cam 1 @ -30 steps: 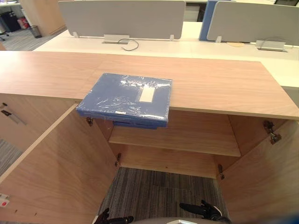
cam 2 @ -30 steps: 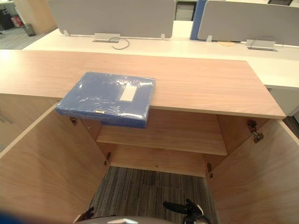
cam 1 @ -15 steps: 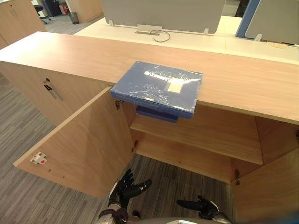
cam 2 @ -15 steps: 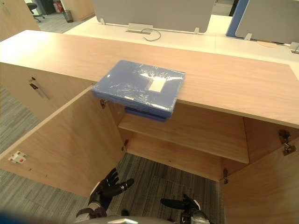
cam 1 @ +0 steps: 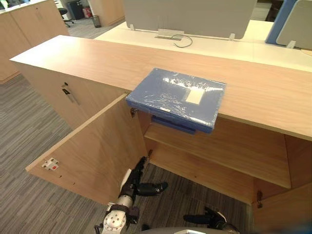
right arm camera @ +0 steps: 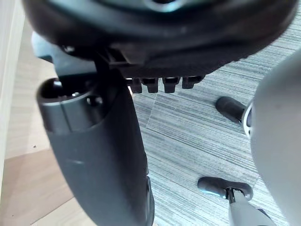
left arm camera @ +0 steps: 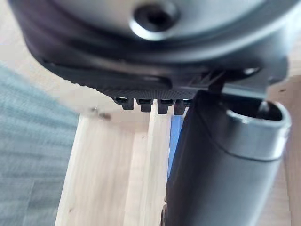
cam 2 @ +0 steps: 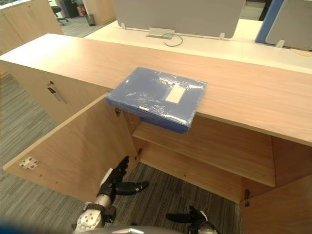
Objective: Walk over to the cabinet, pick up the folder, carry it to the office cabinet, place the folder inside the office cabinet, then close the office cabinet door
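Note:
A blue folder [cam 1: 178, 97] in clear plastic wrap lies flat on the wooden cabinet top [cam 1: 87, 61], and its front edge overhangs the open cabinet. My left hand [cam 1: 139, 183] is low in front of the cabinet, beside the open left door [cam 1: 92, 146], with fingers straight, open and empty. It is well below the folder. In the left wrist view a sliver of the blue folder [left arm camera: 175, 141] shows past the thumb. My right hand [cam 1: 207, 219] hangs low near the floor, open and empty, with its thumb [right arm camera: 108, 155] straight in the right wrist view.
The cabinet's inner shelf [cam 1: 219, 151] holds another blue folder. Its right door [cam 1: 285, 214] stands open at the lower right. A closed cabinet with a metal handle [cam 1: 68, 92] adjoins on the left. Desks with grey screens [cam 1: 190, 14] lie behind. The floor is striped grey carpet [cam 1: 29, 146].
The camera has shifted, so the whole scene sits further right. My left hand has risen from the bottom edge to beside the left door. The folder has not moved on the cabinet top.

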Available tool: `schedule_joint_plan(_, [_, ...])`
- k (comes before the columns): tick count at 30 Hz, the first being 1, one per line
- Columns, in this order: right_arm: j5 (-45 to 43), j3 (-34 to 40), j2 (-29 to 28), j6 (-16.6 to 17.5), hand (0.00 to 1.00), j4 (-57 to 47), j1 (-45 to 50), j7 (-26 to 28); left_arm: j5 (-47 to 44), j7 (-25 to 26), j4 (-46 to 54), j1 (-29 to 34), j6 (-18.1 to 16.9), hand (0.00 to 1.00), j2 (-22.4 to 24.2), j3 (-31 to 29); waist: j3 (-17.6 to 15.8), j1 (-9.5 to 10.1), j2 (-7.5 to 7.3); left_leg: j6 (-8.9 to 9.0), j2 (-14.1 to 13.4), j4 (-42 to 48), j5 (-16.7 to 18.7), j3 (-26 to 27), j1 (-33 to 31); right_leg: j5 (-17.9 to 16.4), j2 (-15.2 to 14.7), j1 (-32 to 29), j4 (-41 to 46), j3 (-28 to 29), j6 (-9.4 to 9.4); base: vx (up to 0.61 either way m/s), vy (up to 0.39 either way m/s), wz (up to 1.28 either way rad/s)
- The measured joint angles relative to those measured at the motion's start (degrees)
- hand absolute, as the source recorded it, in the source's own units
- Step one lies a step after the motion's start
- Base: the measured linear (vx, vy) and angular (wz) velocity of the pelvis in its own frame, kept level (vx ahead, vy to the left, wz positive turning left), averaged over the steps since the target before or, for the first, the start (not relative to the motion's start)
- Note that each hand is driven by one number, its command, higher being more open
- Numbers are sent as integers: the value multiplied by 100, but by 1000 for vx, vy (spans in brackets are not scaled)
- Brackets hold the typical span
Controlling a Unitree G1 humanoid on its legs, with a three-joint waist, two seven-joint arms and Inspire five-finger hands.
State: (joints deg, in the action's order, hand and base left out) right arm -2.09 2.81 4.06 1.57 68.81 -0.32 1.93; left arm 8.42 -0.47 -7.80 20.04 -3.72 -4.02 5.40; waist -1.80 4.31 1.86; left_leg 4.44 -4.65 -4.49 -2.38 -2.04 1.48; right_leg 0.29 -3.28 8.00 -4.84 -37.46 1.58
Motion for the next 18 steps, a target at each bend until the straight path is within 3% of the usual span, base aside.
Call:
schedule_joint_plan(3, [0, 0, -144, -32, 100, -176, 114, -7, 945, 558, 271, -6, 3, 100, -10, -327, 46, 119, -91, -20, 48, 0, 0, -26, 79, -5, -58, 97, -5, -41, 8, -20, 26, 6])
schedule_joint_plan(10, [183, -240, -430, -24, 100, -173, 110, -12, 1927, 1278, 1607, -50, -2, 100, 96, -436, 143, 168, -282, -31, 29, 75, -7, -38, -38, -30, -92, 67, -20, -41, 83, -58, 5, 2])
schedule_joint_plan(18, [200, -387, -449, -10, 100, -47, 111, -46, 2787, 1716, 2298, -619, -154, 100, 169, -219, 343, 162, -268, 7, -20, 89, -3, 111, -120, -36, -37, -125, -4, 124, 69, 2, 3, -9])
